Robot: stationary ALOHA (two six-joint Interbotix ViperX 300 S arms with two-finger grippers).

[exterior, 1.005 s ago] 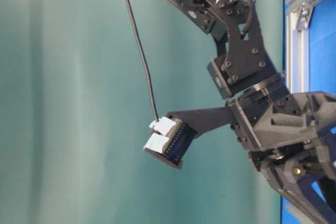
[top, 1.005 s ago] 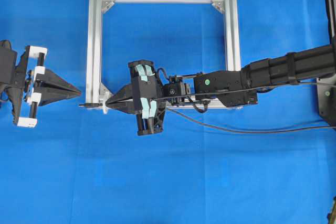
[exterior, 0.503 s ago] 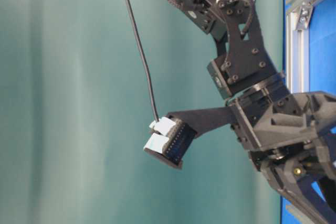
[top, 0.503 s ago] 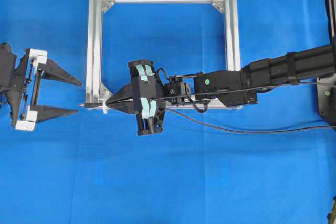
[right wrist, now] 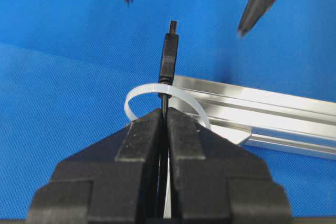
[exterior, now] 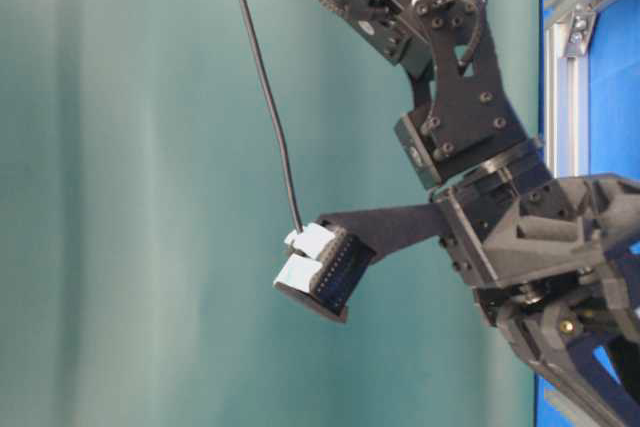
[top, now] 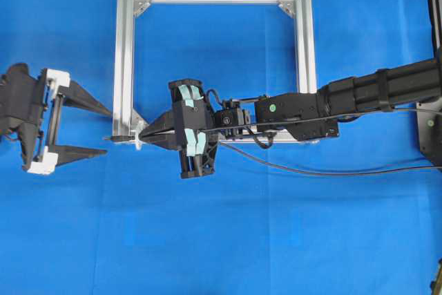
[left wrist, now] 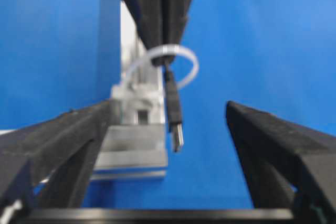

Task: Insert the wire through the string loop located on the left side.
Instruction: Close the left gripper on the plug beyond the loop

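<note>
Only wrist views show right gripper (right wrist: 164, 121) pinching wire (right wrist: 169, 51) through string loop (right wrist: 137, 94); left gripper (top: 93, 129) gapes.

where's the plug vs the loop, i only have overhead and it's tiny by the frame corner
observer: in the right wrist view, the plug is through the loop and sticks out past it.
operator: what's the right gripper holding exactly
observer: the right gripper is shut on the wire just behind the loop, not on the plug.
operator: is left lined up to take it
observer: in the left wrist view, the plug sits between the open jaws of the left gripper and touches neither.
</note>
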